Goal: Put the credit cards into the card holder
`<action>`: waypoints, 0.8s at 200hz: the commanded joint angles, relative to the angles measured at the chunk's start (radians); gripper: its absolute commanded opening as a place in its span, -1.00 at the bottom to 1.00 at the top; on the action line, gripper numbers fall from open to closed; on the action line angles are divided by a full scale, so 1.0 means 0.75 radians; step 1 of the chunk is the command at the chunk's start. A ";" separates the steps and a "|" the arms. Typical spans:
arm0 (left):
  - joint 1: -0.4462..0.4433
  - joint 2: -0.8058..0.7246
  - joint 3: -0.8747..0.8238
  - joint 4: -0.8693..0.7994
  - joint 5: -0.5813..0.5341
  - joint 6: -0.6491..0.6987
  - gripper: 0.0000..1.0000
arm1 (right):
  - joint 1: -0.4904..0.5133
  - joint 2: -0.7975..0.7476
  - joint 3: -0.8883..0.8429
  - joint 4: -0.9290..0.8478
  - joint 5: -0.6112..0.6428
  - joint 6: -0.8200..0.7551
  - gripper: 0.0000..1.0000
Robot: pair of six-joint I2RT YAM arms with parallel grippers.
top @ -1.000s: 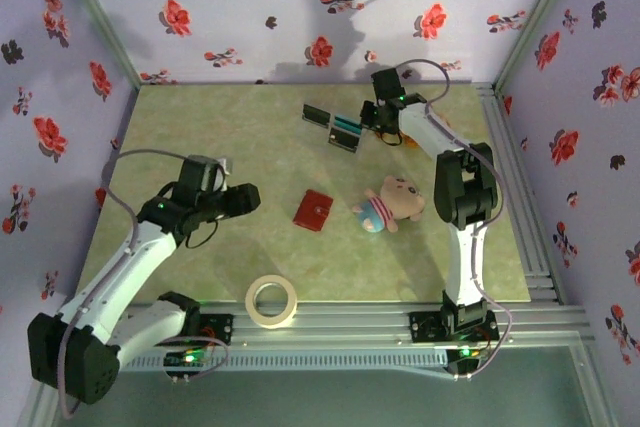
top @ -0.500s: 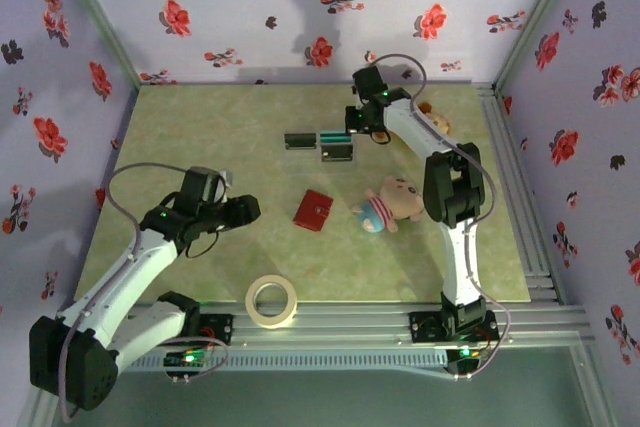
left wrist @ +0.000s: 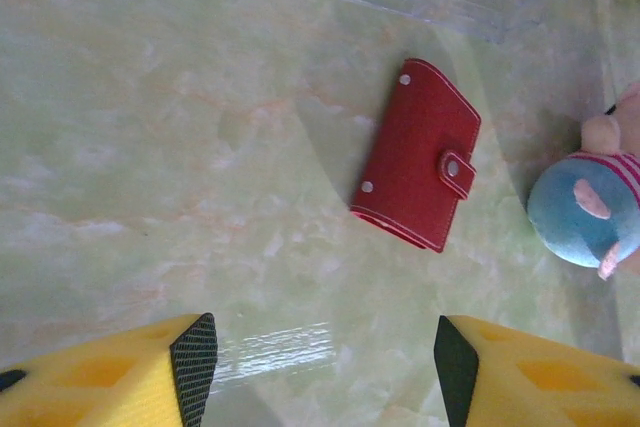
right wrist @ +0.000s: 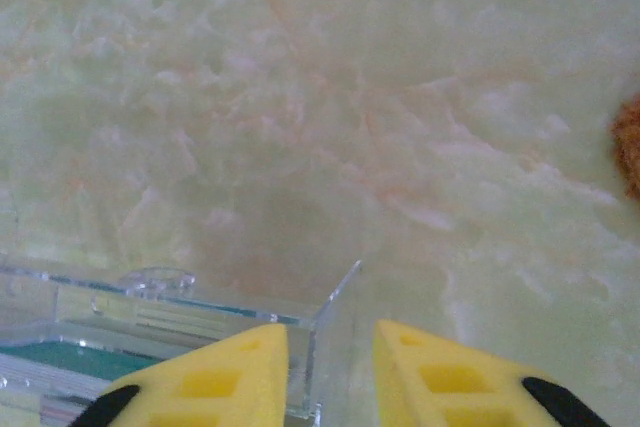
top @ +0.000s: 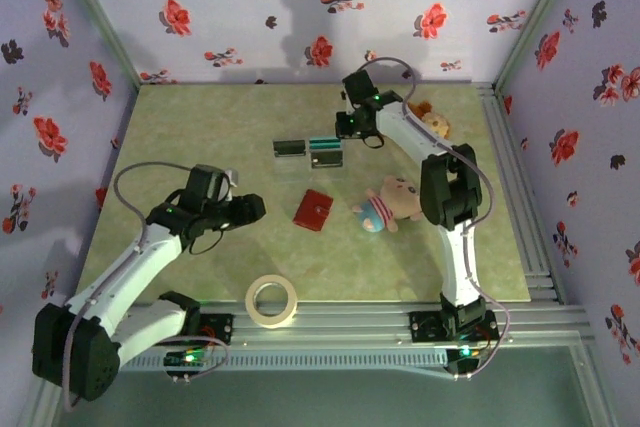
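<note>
Both sets of jaws stood apart, grasping nothing: my left gripper (left wrist: 322, 339) hovered short of the shut wallet (left wrist: 408, 157); my right gripper (right wrist: 330, 339) straddled the stand's (right wrist: 338, 292) end wall. Cards (top: 325, 145) sat in that stand, beyond the wallet; by my judgement, undo the snap (left wrist: 453, 169) first; approach square; pinch one flap edge.

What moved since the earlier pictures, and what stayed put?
The right gripper carried the clear card stand to the left and toward the front, and its jaws now stand apart around the stand's edge. The left gripper barely shifted and is open. The red wallet, plush toy and tape roll stayed.
</note>
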 commanded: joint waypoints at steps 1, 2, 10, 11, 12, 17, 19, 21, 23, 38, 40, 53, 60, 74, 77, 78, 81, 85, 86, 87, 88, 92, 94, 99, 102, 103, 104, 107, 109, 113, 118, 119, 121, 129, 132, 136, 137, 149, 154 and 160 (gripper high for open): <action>-0.056 0.061 0.031 0.080 0.040 -0.038 0.25 | 0.009 -0.177 -0.156 0.030 -0.027 0.048 -0.30; -0.059 0.066 0.033 0.084 0.039 -0.039 0.25 | 0.009 -0.184 -0.163 0.032 -0.028 0.048 -0.29; -0.075 0.107 0.038 0.125 0.039 -0.046 0.25 | 0.013 -0.238 -0.214 0.047 -0.047 0.046 -0.23; -0.076 0.110 0.039 0.131 0.039 -0.046 0.25 | 0.014 -0.245 -0.220 0.049 -0.050 0.046 -0.22; -0.078 0.118 0.039 0.137 0.039 -0.045 0.25 | 0.015 -0.252 -0.226 0.053 -0.053 0.042 -0.21; -0.085 0.153 0.041 0.167 0.039 -0.047 0.25 | 0.019 -0.284 -0.253 0.058 -0.058 0.034 -0.19; -0.089 0.169 0.043 0.178 0.038 -0.045 0.25 | 0.021 -0.296 -0.265 0.059 -0.058 0.032 -0.18; -0.092 0.183 0.044 0.188 0.040 -0.047 0.25 | 0.023 -0.310 -0.277 0.059 -0.055 0.031 -0.16; -0.094 0.199 0.047 0.195 0.043 -0.047 0.25 | 0.024 -0.323 -0.287 0.059 -0.052 0.028 -0.15; -0.121 0.323 0.111 0.221 0.100 0.015 0.25 | 0.029 -0.418 -0.372 0.056 -0.045 0.033 -0.09; -0.128 0.346 0.123 0.218 0.103 0.024 0.25 | 0.028 -0.429 -0.387 0.055 -0.046 0.037 -0.09; -0.163 0.460 0.207 0.170 0.102 0.076 0.25 | 0.029 -0.519 -0.482 0.069 -0.060 0.058 -0.06; -0.180 0.520 0.242 0.159 0.098 0.099 0.25 | 0.033 -0.566 -0.539 0.086 -0.077 0.072 -0.05; -0.197 0.626 0.307 0.151 0.108 0.123 0.25 | 0.052 -0.656 -0.654 0.120 -0.115 0.093 -0.03; -0.199 0.646 0.321 0.148 0.112 0.127 0.25 | 0.055 -0.667 -0.673 0.126 -0.118 0.098 -0.03; -0.200 0.654 0.326 0.147 0.113 0.129 0.25 | 0.056 -0.670 -0.682 0.128 -0.119 0.100 -0.03; -0.202 0.675 0.339 0.143 0.118 0.132 0.25 | 0.061 -0.689 -0.706 0.137 -0.121 0.106 -0.03; -0.204 0.700 0.358 0.137 0.122 0.140 0.25 | 0.067 -0.709 -0.737 0.148 -0.123 0.116 -0.03; -0.204 0.706 0.362 0.135 0.124 0.142 0.25 | 0.069 -0.713 -0.744 0.151 -0.124 0.116 -0.03; -0.204 0.715 0.367 0.133 0.125 0.144 0.25 | 0.070 -0.719 -0.751 0.153 -0.125 0.116 -0.03; -0.204 0.721 0.372 0.132 0.126 0.145 0.25 | 0.070 -0.724 -0.759 0.155 -0.125 0.118 -0.03; -0.206 0.742 0.389 0.124 0.131 0.153 0.25 | 0.076 -0.741 -0.784 0.162 -0.126 0.124 -0.03; -0.206 0.756 0.399 0.119 0.134 0.156 0.25 | 0.078 -0.748 -0.795 0.164 -0.126 0.125 -0.03; -0.206 0.786 0.419 0.106 0.144 0.170 0.25 | 0.082 -0.765 -0.822 0.168 -0.126 0.126 -0.03; -0.206 0.805 0.436 0.096 0.152 0.180 0.25 | 0.085 -0.775 -0.836 0.169 -0.126 0.125 -0.03; -0.206 0.810 0.442 0.092 0.156 0.187 0.25 | 0.085 -0.778 -0.841 0.169 -0.125 0.124 -0.03; -0.206 0.815 0.447 0.088 0.157 0.194 0.26 | 0.086 -0.781 -0.846 0.168 -0.123 0.122 -0.03; -0.206 0.835 0.464 0.074 0.164 0.213 0.26 | 0.087 -0.789 -0.856 0.168 -0.122 0.119 -0.03; -0.206 0.847 0.476 0.065 0.167 0.225 0.26 | 0.087 -0.794 -0.864 0.166 -0.119 0.118 -0.03; -0.206 0.869 0.497 0.043 0.169 0.248 0.27 | 0.087 -0.804 -0.878 0.164 -0.116 0.114 -0.03; -0.207 0.904 0.528 0.010 0.167 0.272 0.28 | 0.087 -0.814 -0.892 0.160 -0.114 0.104 -0.02; -0.207 0.910 0.534 0.002 0.166 0.276 0.28 | 0.087 -0.816 -0.894 0.160 -0.114 0.101 -0.02; -0.207 0.923 0.546 -0.008 0.165 0.283 0.28 | 0.087 -0.818 -0.900 0.159 -0.118 0.096 -0.02; -0.206 0.973 0.594 -0.056 0.176 0.313 0.29 | 0.087 -0.826 -0.910 0.150 -0.131 0.076 -0.01; -0.207 0.991 0.610 -0.072 0.175 0.322 0.29 | 0.087 -0.827 -0.912 0.143 -0.133 0.070 -0.01; -0.208 1.014 0.630 -0.094 0.165 0.329 0.29 | 0.087 -0.825 -0.912 0.135 -0.136 0.066 -0.01; -0.208 1.018 0.635 -0.099 0.161 0.329 0.29 | 0.087 -0.825 -0.913 0.133 -0.136 0.066 -0.01; -0.217 1.067 0.671 -0.126 0.138 0.342 0.29 | 0.087 -0.821 -0.917 0.122 -0.145 0.059 -0.01; -0.219 1.085 0.680 -0.126 0.140 0.344 0.29 | 0.087 -0.820 -0.922 0.129 -0.151 0.058 0.00; -0.221 1.106 0.690 -0.126 0.139 0.344 0.29 | 0.087 -0.822 -0.929 0.142 -0.154 0.061 0.00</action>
